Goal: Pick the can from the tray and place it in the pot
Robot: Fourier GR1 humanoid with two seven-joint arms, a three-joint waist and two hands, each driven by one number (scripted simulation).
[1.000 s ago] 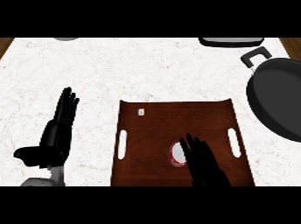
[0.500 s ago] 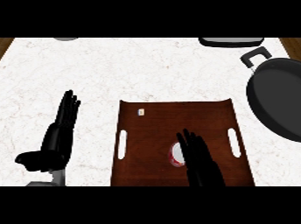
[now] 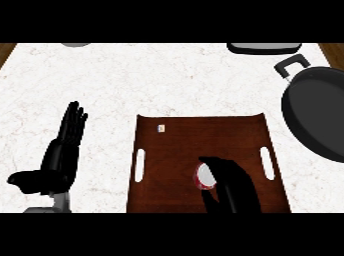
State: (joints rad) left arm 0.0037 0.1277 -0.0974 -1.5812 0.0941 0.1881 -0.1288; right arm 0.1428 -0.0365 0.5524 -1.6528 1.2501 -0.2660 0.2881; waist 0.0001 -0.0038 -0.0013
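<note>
can (image 3: 202,176) ×1, tray (image 3: 204,145) ×1, pot (image 3: 330,112) ×1 | right hand (image 3: 230,187) now curling round can | left hand (image 3: 60,150) resting open, unchanged

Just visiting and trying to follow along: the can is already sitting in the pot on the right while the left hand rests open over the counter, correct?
Not quite. The head view shows the can still on the tray, with the right hand at it, not in the pot. The rest is right: the left hand rests open over the counter.
</note>
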